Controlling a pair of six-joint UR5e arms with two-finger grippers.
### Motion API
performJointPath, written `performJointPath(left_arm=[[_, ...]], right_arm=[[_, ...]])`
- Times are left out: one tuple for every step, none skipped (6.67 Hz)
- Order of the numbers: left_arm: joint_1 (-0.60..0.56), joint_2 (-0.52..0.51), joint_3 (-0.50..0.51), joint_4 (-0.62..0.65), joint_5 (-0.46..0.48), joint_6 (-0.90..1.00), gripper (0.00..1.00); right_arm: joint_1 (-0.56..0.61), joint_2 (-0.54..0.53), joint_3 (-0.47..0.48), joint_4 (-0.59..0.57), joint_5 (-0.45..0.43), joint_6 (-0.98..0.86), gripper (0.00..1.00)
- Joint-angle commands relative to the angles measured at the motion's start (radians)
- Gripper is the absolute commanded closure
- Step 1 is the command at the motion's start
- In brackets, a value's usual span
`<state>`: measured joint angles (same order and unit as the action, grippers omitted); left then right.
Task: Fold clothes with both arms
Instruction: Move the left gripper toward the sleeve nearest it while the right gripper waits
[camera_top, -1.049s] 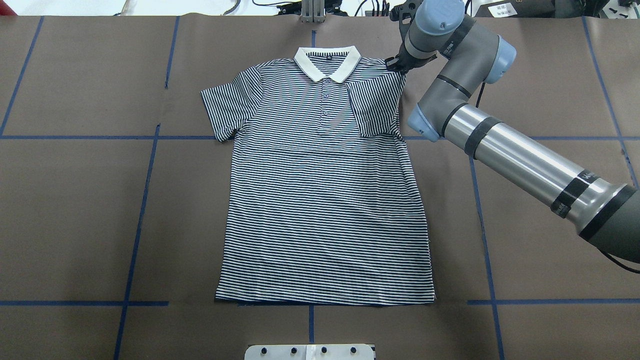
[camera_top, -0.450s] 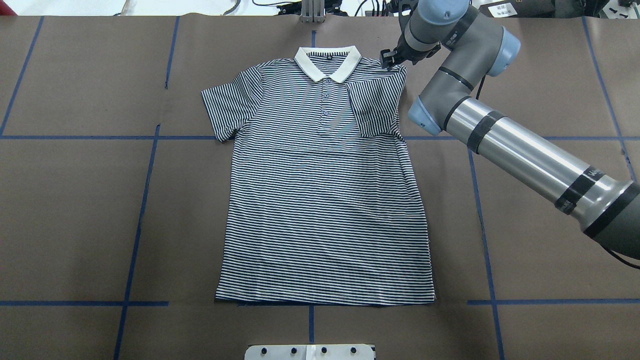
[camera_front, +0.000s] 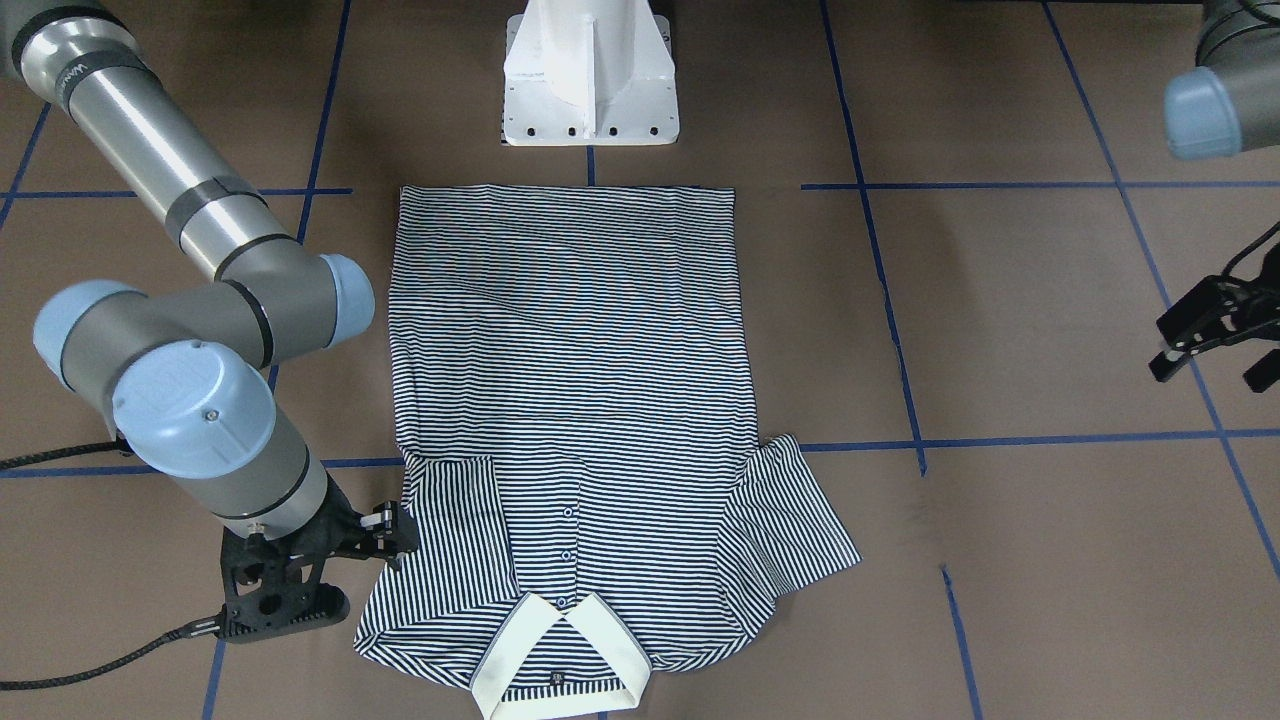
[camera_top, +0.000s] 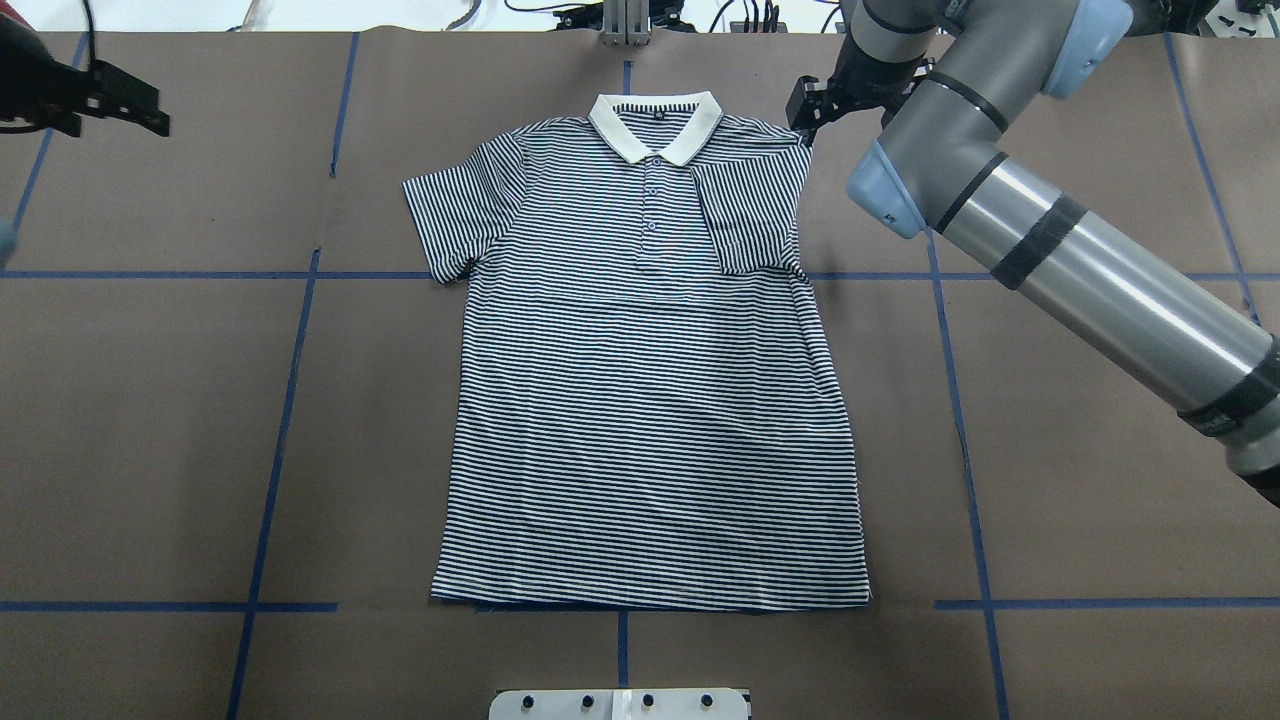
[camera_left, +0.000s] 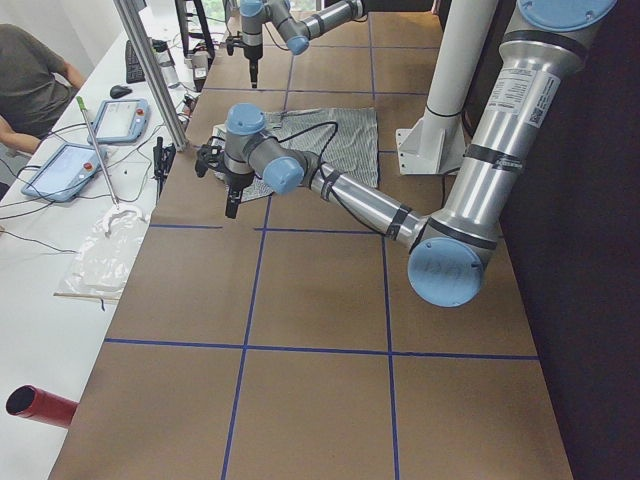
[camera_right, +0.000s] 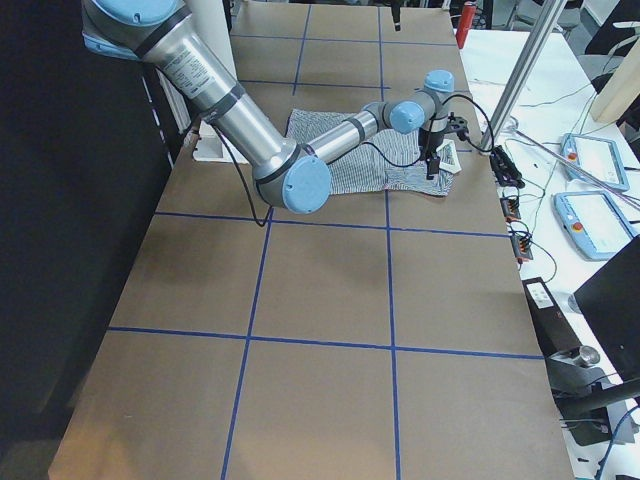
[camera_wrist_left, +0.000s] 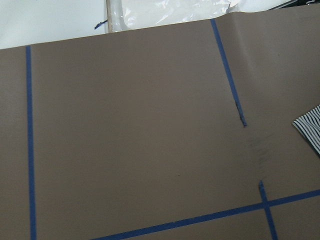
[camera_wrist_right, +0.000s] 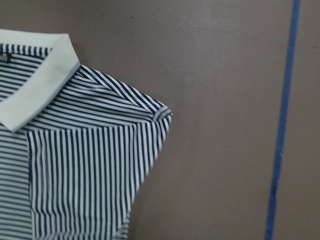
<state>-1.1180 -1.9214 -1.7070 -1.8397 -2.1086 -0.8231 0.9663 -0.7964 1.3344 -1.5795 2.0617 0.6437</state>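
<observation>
Overhead exterior shows the striped polo shirt (camera_top: 650, 400) flat and face up mid-tabletop (camera_top: 150, 400), one sleeve folded inward, jaws of the right arm (camera_top: 1050, 260) parted and empty beside that shoulder, jaws of the left arm (camera_front: 1215, 95) wide, well apart from the cloth.

A striped polo shirt (camera_wrist_right: 90, 165) fills the lower left, its cream collar (camera_wrist_right: 40, 85) at the upper left edge. The sleeve (camera_wrist_right: 85, 190) lies folded in over the body, its stripes running upright. Brown table (camera_wrist_right: 215, 75) covers the rest, crossed by a blue tape line (camera_wrist_right: 282, 125) near the right edge.
</observation>
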Motion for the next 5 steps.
performJointPath(left_arm=[[0.182,-0.124,0.07,-0.001,0.154,-0.328,0.0],[0.228,-0.193,0.166,-0.034,0.224,-0.393,0.0],[0.237,-0.241,0.294,-0.138,0.255,-0.427,0.0],[0.245,-0.293,0.446,-0.253,0.269,-0.423,0.0],[0.266,-0.347,0.548,-0.315,0.329,-0.416,0.02]], right_arm=[[0.035,-0.172,0.23,-0.126,0.021,-0.126,0.0],[0.028,-0.187,0.252,-0.132,0.023,-0.133,0.0],[0.055,-0.188,0.25,-0.134,0.066,-0.136,0.0],[0.08,-0.199,0.255,-0.131,0.13,-0.136,0.0],[0.086,-0.205,0.256,-0.132,0.158,-0.134,0.0]])
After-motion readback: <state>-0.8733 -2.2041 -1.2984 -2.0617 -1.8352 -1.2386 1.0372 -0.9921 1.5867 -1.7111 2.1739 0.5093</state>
